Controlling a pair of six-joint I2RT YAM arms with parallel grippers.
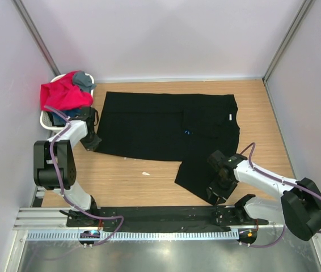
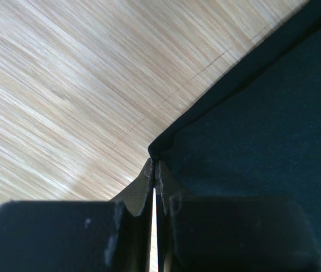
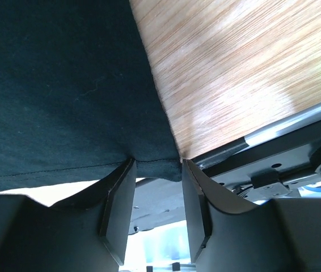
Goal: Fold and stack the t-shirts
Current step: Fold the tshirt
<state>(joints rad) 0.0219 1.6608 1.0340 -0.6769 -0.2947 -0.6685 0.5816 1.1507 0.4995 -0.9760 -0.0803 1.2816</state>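
A large black t-shirt (image 1: 149, 124) lies spread flat on the wooden table, with a small blue print (image 1: 188, 132) and one sleeve (image 1: 197, 175) reaching toward the near edge. At the shirt's near-left corner (image 2: 155, 148) sits my left gripper (image 1: 91, 141) (image 2: 153, 168), its fingers pressed together on that corner. Over the sleeve's near corner, my right gripper (image 1: 216, 190) (image 3: 157, 165) has its jaws apart, with the sleeve hem (image 3: 157, 169) bridging the gap between the tips. A red-pink t-shirt (image 1: 60, 94), a grey one (image 1: 83, 79) and a blue one (image 1: 72, 112) are heaped in the basket.
A white laundry basket (image 1: 46, 120) stands at the far left against the wall. There is a small white scrap (image 1: 146, 173) on the wood in front of the shirt. A metal rail (image 1: 149, 214) runs along the near edge, close under the right gripper.
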